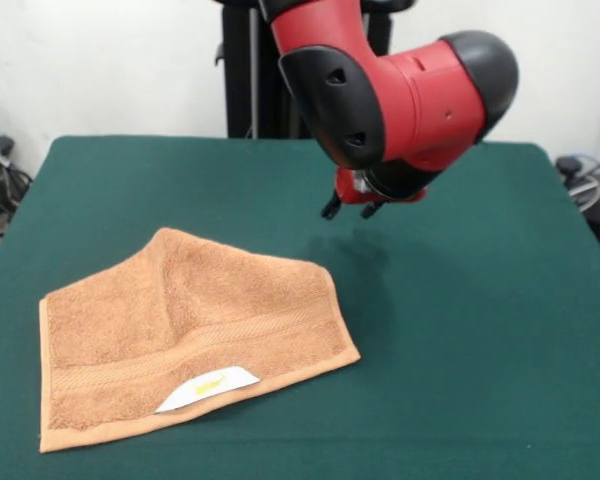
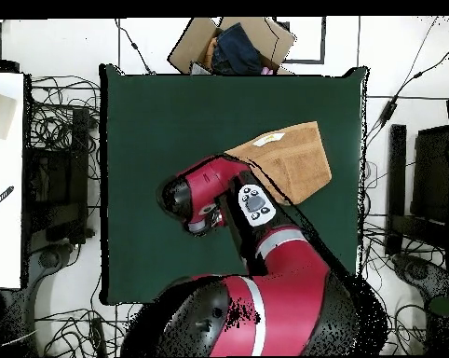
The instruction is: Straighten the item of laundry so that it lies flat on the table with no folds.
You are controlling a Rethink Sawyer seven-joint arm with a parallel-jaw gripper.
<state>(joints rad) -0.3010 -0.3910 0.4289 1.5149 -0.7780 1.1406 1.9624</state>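
My gripper [image 1: 352, 208] hovers above the green table [image 1: 460, 330], holding nothing, finger spacing impossible to judge, while the orange hand towel [image 1: 180, 330] lies near the front-left, one corner folded, unflattened.

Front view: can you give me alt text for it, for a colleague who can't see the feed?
An orange-tan towel lies folded over on the green table, its white label showing near the front edge. The red and black arm's gripper hangs above the table beside the towel's far corner, touching nothing.
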